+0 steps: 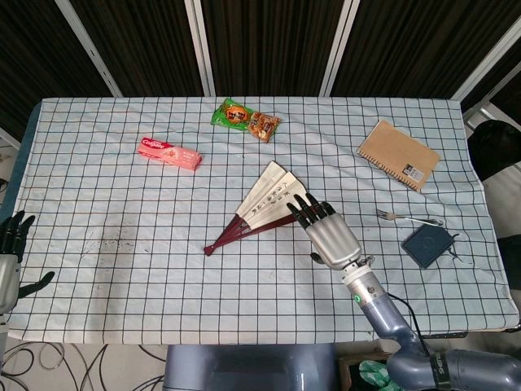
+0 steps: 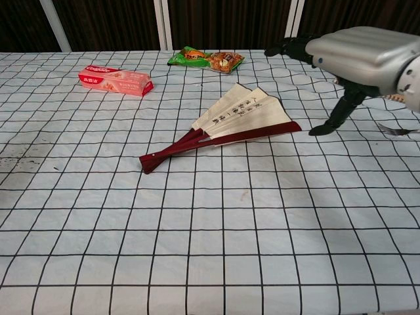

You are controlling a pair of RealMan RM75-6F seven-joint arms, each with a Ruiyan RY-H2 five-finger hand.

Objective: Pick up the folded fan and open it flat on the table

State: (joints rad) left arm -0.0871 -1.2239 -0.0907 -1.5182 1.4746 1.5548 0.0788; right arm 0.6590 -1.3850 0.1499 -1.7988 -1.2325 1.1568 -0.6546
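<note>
Cream paper fan with dark red wooden ribs [image 1: 264, 205] [image 2: 231, 122]: lies on the table near its middle, partly spread into a narrow wedge; its pivot end points toward the near left, its paper leaf toward the far right
Right hand, silver with black fingers [image 1: 326, 232] [image 2: 357, 56]: raised well above the table at the fan's right edge, palm down, fingers stretched out and slightly apart, holding nothing; in the head view the fingertips overlap the fan's outer red rib, while the chest view shows the thumb pointing down over the cloth just right of that rib; no fingertip touches the fan
Left hand, black-fingered [image 1: 12, 257]: at the table's near left edge, well apart from the fan, fingers spread, holding nothing
White cloth with black grid lines [image 1: 122, 261] [image 2: 197, 249]: covers the table
Pink toothpaste box [image 1: 169, 153] [image 2: 115, 80]: far left
Green snack packet [image 1: 245, 119] [image 2: 206, 60]: far centre
Brown spiral notebook [image 1: 398, 154]: far right
Metal fork [image 1: 407, 217]: right of the hand
Dark blue pouch [image 1: 431, 245]: just beside the fork
</note>
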